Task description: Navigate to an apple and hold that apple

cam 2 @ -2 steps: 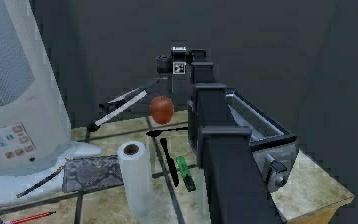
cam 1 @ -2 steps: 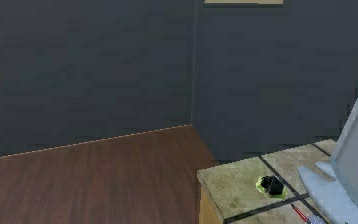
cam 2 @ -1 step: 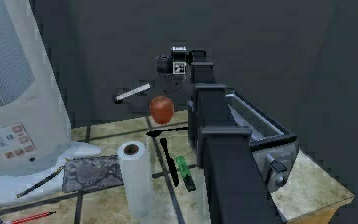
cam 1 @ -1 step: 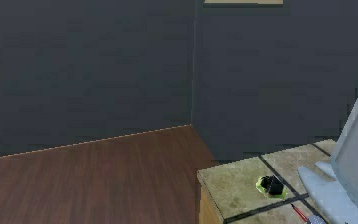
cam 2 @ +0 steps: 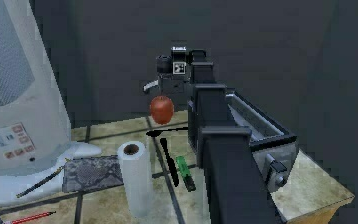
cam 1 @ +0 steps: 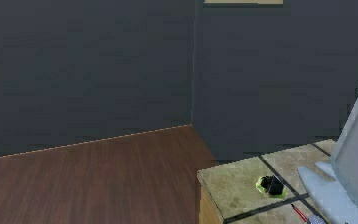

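My gripper (cam 2: 159, 92) is out over the countertop (cam 2: 307, 190) at the end of the arm (cam 2: 222, 150) in the arm side view. The apple (cam 2: 162, 107), a red round blob, hangs at my far end against the dark wall and clear of the countertop, so I read it as held. How wide my fingers sit can't be told.

Step, as I judge it: the drive to the apple is over and the hold is the part in hand, so the task looks close to complete. The next move calls for a steady arm, no base swing, and the apple kept above the clutter below it: paper towel roll (cam 2: 135, 178), green-and-black tool (cam 2: 185, 172), dark pen (cam 2: 39, 182).

In the forward view the same countertop (cam 1: 237, 190) sits at the lower right with a small black-and-yellow item (cam 1: 270, 184) on it.

Writing: the white appliance (cam 2: 17, 90) carries a label (cam 2: 12, 137) with red and dark print, too small to read. The white marker squares (cam 2: 179, 52) on the arm show black marks only, no text.
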